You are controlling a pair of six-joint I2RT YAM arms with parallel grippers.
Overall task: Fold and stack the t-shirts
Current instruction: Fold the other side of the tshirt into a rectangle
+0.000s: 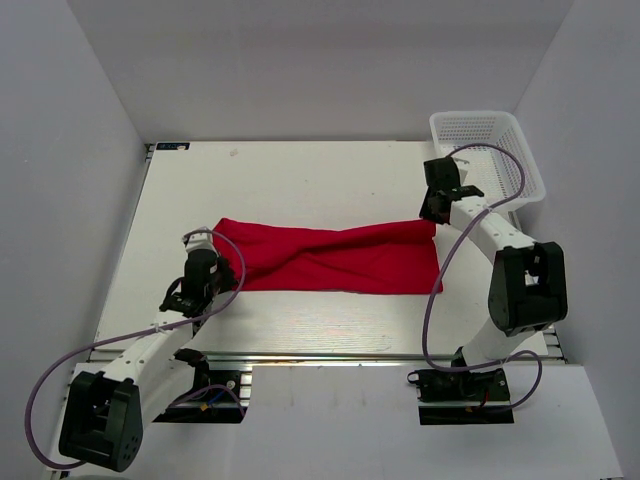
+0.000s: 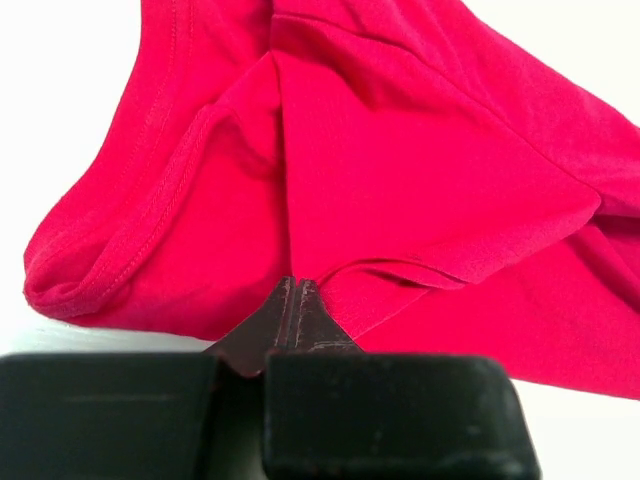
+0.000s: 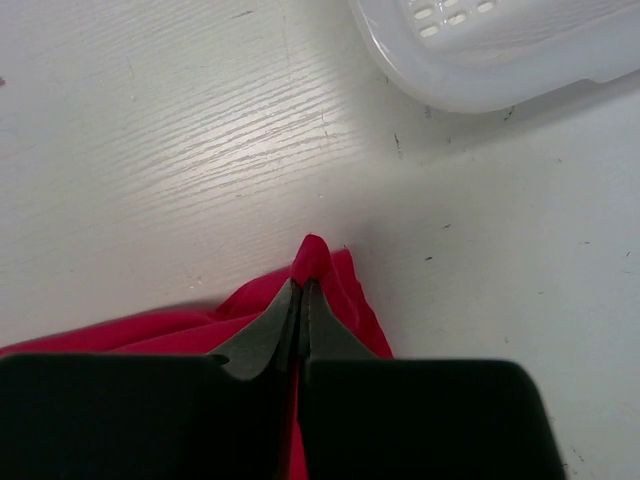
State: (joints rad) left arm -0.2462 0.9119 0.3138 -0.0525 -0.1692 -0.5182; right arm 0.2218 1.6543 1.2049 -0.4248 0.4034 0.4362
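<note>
At left, the left arm reaches in from the near edge of the white worktop (image 1: 300, 180). Its left pincer (image 1: 205, 246) is closed tight on the left end of the bright red t-shirt (image 1: 340, 258). The left wrist view shows the two black fingertips pressed together at the left pincer (image 2: 297, 290) with a fold of the t-shirt (image 2: 400, 180) nipped between them. A stitched hem curves away to the left, and loose folds spread beyond it.

Across the middle of the worktop, the t-shirt is drawn out into a long, narrow band that runs from one arm to the other. Diagonal creases cross near its centre, and its near edge lies flat on the surface.

At right, the right arm bends over from the near edge. The right pincer (image 1: 430, 214) is clamped on the far right corner of the garment. In the right wrist view, the right pincer (image 3: 303, 292) has its fingers shut, with a small peak of the t-shirt (image 3: 318, 258) poking out past the tips, just above the scuffed worktop (image 3: 200, 150).

Beyond it, at the far right corner, sits a white mesh basket (image 1: 480, 116). It is near the right pincer but apart from the cloth, and its rounded corner (image 3: 480, 75) shows at the top of the wrist view.
</note>
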